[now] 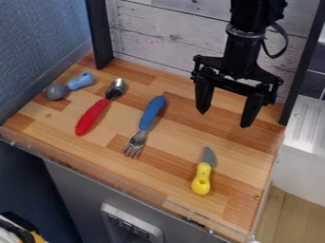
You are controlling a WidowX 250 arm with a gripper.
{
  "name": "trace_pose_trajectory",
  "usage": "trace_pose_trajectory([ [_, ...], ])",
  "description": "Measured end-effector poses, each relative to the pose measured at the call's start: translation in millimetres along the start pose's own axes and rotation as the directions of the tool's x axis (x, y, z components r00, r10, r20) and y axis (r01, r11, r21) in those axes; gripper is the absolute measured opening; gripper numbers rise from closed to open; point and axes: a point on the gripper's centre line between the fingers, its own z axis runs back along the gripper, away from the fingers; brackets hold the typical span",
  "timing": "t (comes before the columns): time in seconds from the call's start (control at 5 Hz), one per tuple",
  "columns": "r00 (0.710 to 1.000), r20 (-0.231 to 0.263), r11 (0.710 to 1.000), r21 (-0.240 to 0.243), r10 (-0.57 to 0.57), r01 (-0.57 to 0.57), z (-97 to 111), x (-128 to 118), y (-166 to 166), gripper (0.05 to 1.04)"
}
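The gripper (222,119) hangs over the back right of the wooden board, open, with nothing between its fingers. Nearest below it lies a small knife (202,179) with a yellow handle, its grey blade pointing to the back. Left of the gripper is a fork (150,114) with a blue handle, tines toward the front. Farther left rests a spoon (93,116) with a red handle, its metal bowl toward the back. At the back left lies a small toy (81,81) with a light blue handle and a grey rounded end.
The wooden board (171,178) has a clear raised strip along its front edge. Black posts (100,33) stand at its back corners, before a whitish plank wall (171,35). A white ribbed basin (308,128) is at the right, a blue wall at the left.
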Motion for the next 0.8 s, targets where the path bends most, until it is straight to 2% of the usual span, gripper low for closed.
trace_pose_trajectory([
  [0.2, 0.996, -0.016, 0.996, -0.005, 0.093, -0.093, -2.6, 4.7, 17.9, 0.997],
  [0.4, 0.960, -0.024, 0.960, -0.018, 0.277, -0.278, -5.0, 14.3, 57.3, 0.999],
  [0.6, 0.882, -0.031, 0.881, -0.036, 0.470, -0.471, -5.0, 15.5, 100.1, 0.999],
  [0.8, 0.796, -0.039, 0.794, -0.051, 0.604, -0.606, -8.6, 14.1, 145.9, 0.999],
])
